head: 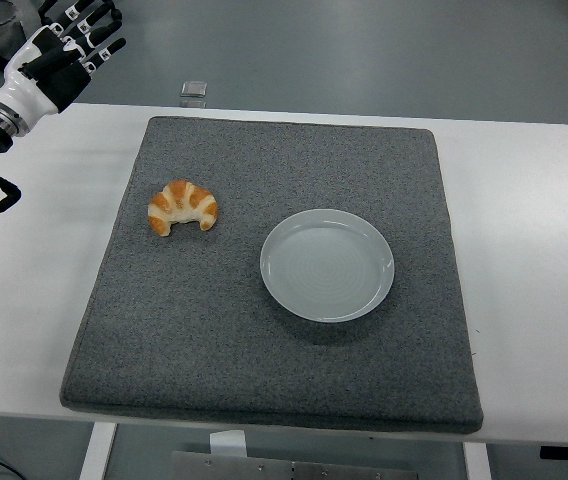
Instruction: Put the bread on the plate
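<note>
A golden croissant lies on the left part of a grey mat. To its right, near the mat's middle, sits a pale grey-blue plate with nothing on it. My left hand hangs at the top left corner, above the table's far left edge and well away from the croissant. Its fingers are spread and hold nothing. The right arm does not show.
The mat covers most of the white table. A small clear object sits just beyond the table's far edge. Bare white table runs down both sides of the mat.
</note>
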